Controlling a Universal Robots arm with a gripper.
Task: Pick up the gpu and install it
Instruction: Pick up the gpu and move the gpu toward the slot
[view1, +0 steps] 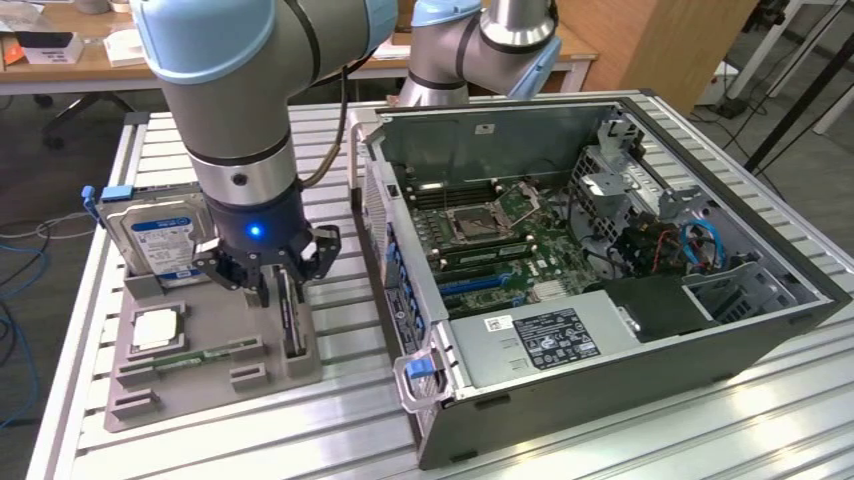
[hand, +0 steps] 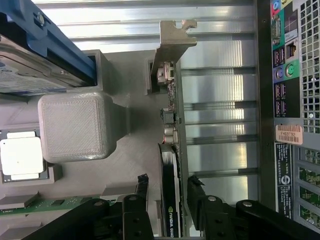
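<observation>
The gpu (view1: 291, 322) stands on its long edge in a slot of a grey printed holder tray (view1: 187, 392), near the edge of the tray that faces the computer case (view1: 641, 390). In the wrist view the gpu (hand: 169, 205) runs as a thin dark strip, with its silver metal bracket (hand: 172, 40) at the far end, standing off from the claw.

The claw (view1: 283, 287) is down over the card, one black finger on each side of it. In the wrist view the claw (hand: 168, 181) straddles the card's top edge, and its fingers (hand: 143, 182) are partly drawn in but not clamped: a narrow gap shows between one finger and the card, so the card is bracketed rather than gripped. The card sits in its slot, not lifted.

On the same tray, toward the exterior view's left, a hard drive (view1: 163, 240) with a blue and white label stands upright in a blue carrier. A square processor chip (view1: 158, 328) lies flat in front of it, and a narrow green memory stick (view1: 207, 355) lies in a groove beside that.

The tray rests on a ribbed aluminium surface (view1: 667, 440). The case lies on its side just to the exterior view's right of the tray, open on top, showing the motherboard (view1: 494, 230) and a labelled power supply (view1: 547, 335). A blue latch (view1: 424, 365) sits at its near corner.
</observation>
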